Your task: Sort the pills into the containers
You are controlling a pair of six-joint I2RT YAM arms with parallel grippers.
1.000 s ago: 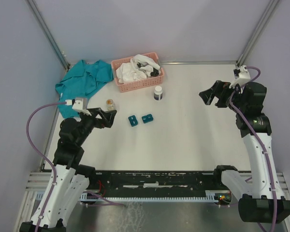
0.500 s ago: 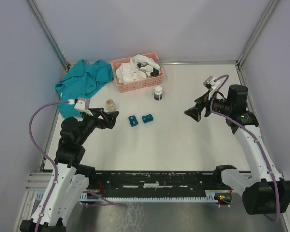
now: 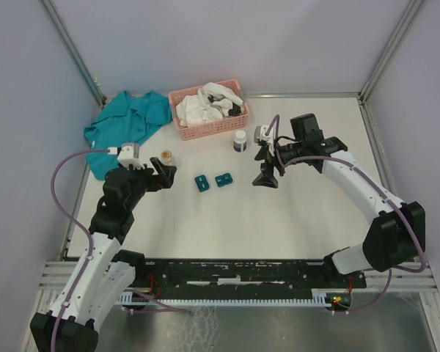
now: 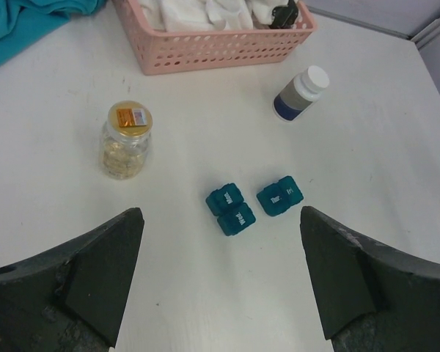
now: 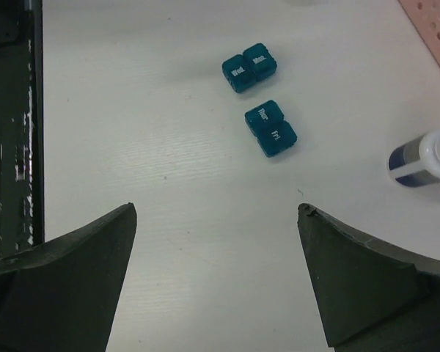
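Note:
Two teal containers (image 3: 202,183) (image 3: 224,180) lie side by side mid-table with their lids shut; the labels read Mon/Wed (image 4: 231,209) and Thu/Fri (image 4: 280,196). The pills show as pale pieces inside a glass jar (image 3: 167,158) with a gold lid (image 4: 130,116). My left gripper (image 3: 161,174) hovers open just left of the containers and in front of the jar. My right gripper (image 3: 265,167) hangs open just right of the containers (image 5: 249,67) (image 5: 270,128). Neither gripper has anything between its fingers.
A white bottle (image 3: 240,141) with a dark blue label stands behind the containers, close to my right gripper. A pink basket (image 3: 209,110) with white cloth sits at the back. A teal cloth (image 3: 128,125) lies at the back left.
My right arm has swung from the far right in toward the table's middle and now sits beside the containers. My left gripper has edged slightly toward the jar.

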